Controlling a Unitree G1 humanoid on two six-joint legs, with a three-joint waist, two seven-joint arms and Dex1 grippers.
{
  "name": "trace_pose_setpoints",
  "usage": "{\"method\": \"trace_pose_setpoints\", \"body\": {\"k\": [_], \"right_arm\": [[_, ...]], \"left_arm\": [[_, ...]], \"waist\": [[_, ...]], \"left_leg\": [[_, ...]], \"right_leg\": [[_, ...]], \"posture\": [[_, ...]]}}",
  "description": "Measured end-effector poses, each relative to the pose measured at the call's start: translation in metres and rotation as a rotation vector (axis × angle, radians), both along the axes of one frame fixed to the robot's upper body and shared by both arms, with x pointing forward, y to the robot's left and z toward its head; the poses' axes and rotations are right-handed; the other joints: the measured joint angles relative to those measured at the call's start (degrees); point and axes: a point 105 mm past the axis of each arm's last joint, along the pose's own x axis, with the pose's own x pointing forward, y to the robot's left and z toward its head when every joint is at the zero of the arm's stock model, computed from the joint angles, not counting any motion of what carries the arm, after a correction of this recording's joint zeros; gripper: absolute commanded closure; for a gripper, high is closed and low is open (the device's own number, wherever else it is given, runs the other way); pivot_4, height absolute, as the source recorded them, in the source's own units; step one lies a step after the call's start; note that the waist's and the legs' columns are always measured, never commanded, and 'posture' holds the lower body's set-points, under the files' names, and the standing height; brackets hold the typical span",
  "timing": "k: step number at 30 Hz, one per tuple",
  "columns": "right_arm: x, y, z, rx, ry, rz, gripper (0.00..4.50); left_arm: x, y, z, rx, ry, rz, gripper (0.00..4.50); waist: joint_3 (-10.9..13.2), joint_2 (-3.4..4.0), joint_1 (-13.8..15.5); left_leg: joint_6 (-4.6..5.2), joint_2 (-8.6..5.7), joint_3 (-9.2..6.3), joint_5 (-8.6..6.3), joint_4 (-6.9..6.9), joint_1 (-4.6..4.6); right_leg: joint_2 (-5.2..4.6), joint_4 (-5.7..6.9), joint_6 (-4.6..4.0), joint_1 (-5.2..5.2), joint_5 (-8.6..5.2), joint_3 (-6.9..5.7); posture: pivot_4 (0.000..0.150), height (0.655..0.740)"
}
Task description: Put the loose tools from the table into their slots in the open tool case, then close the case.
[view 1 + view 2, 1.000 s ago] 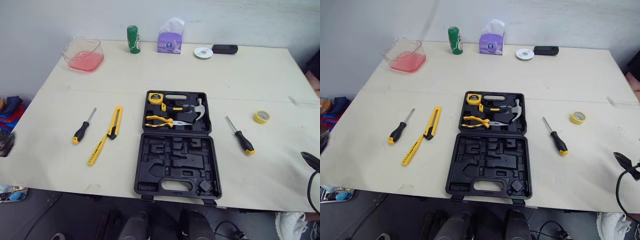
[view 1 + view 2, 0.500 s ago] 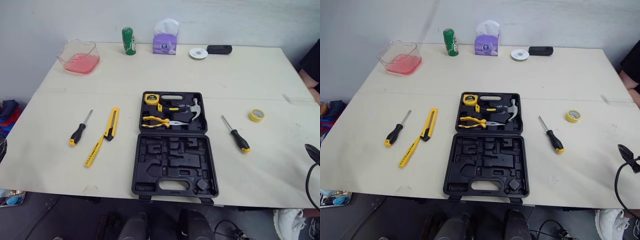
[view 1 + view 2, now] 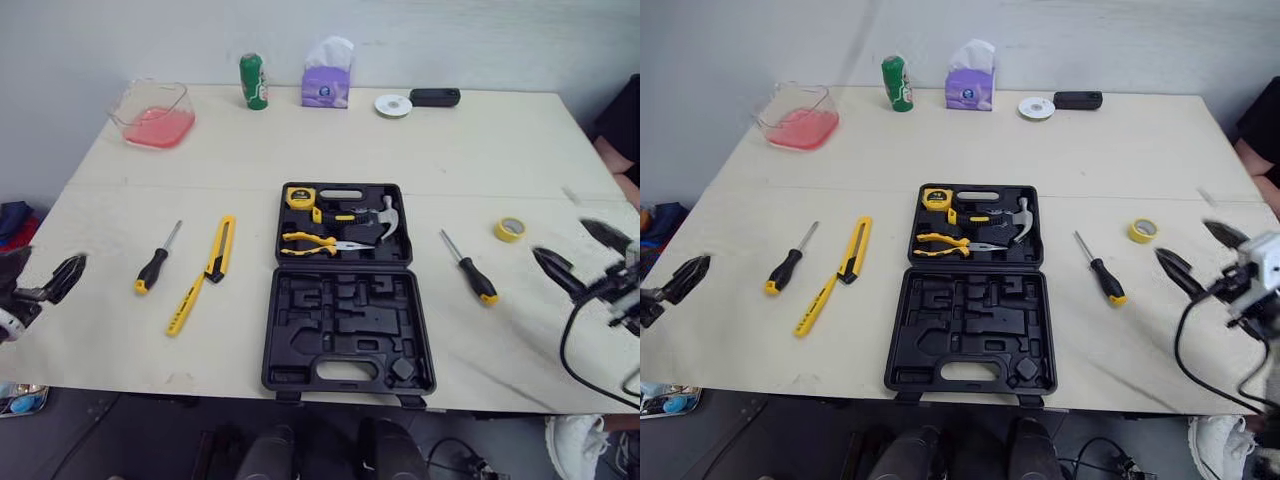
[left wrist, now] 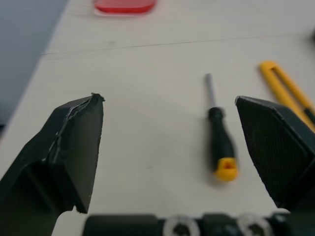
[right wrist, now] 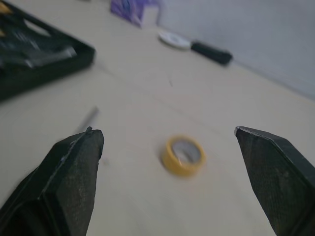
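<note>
Tool case [image 3: 348,300] lies open at frame centre on the table [image 3: 300,140]. Loose tools: screwdriver [image 3: 156,262] and utility knife [image 3: 220,248] left of centre, second screwdriver [image 3: 470,270] just right of the case. Left gripper [image 3: 48,262] at lower left edge, fingers spread, empty. Right gripper [image 3: 565,240] at right edge, spread wide, empty, near the tape roll [image 3: 510,229].
</note>
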Motion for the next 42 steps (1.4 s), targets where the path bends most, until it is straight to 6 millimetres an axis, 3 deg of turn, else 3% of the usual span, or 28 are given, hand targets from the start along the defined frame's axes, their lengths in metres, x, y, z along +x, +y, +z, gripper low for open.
{"method": "trace_pose_setpoints", "body": {"k": [4,6,10,14,20,33,40,41,42], "right_arm": [[-0.001,0.033,-0.001,-0.037,-0.018,0.148,0.06],[-0.002,0.06,-0.004,-0.078,-0.028,0.27,0.06],[-0.01,0.093,0.01,-0.096,-0.056,0.44,0.06],[-0.024,0.133,0.019,-0.043,-0.022,0.644,0.06],[-0.034,0.163,0.015,0.02,0.016,0.764,0.06],[-0.032,0.173,0.016,0.036,0.016,0.782,0.06],[-0.03,0.173,0.014,0.027,0.022,0.765,0.06],[-0.03,0.173,0.013,0.03,0.026,0.762,0.0],[-0.03,0.173,0.012,0.032,0.032,0.759,0.0]], "left_arm": [[0.0,-0.006,-0.007,-0.032,0.164,0.019,0.0],[0.005,-0.014,-0.006,-0.012,0.224,0.0,0.0],[0.014,-0.021,0.0,0.021,0.314,0.006,0.0],[0.023,-0.04,-0.01,0.04,0.445,-0.04,0.0],[0.03,-0.05,-0.02,0.056,0.536,-0.047,0.0],[0.058,-0.05,-0.063,0.039,0.659,0.001,0.0],[0.062,-0.049,-0.062,0.078,0.669,-0.027,0.0],[0.063,-0.048,-0.062,0.08,0.668,-0.027,0.53],[0.063,-0.047,-0.062,0.081,0.666,-0.022,0.77]], "waist": [[0.0,-0.02,0.2],[0.0,-0.03,0.3],[0.0,0.0,0.3],[0.0,0.0,0.3],[0.0,-0.03,0.2],[0.1,-0.13,0.2],[0.1,-0.13,0.3],[0.1,-0.13,0.3],[0.1,-0.13,0.3]], "left_leg": [[-0.07,0.13,-0.05,-0.04,-0.01,-0.07],[-0.07,0.14,-0.07,-0.03,0.09,-0.1],[-0.09,0.14,-0.07,-0.04,0.08,-0.06],[-0.18,0.26,-0.13,-0.08,0.06,-0.09],[-0.24,0.31,-0.06,-0.09,0.05,-0.09],[-0.25,0.29,0.0,-0.06,0.07,-0.1],[-0.24,0.29,0.0,-0.05,0.07,-0.09],[-0.24,0.29,0.0,-0.05,0.07,-0.09],[-0.24,0.29,0.0,-0.05,0.07,-0.09]], "right_leg": [[0.62,-0.17,-0.02,-0.02,-0.01,0.22],[0.65,-0.14,-0.02,-0.01,-0.01,0.27],[0.66,-0.1,-0.04,-0.02,0.0,0.39],[0.7,-0.2,-0.05,-0.05,0.0,0.8],[0.79,-0.2,-0.07,-0.1,-0.01,0.94],[0.92,-0.13,-0.07,-0.16,-0.01,0.97],[0.86,-0.11,-0.07,-0.17,-0.01,0.98],[0.86,-0.1,-0.07,-0.17,-0.01,0.98],[0.85,-0.1,-0.07,-0.17,-0.01,0.98]], "posture": [[0.15,0.74],[0.15,0.74],[0.15,0.74],[0.15,0.74],[0.15,0.74],[0.15,0.74],[0.15,0.74],[0.15,0.74],[0.15,0.74]]}}
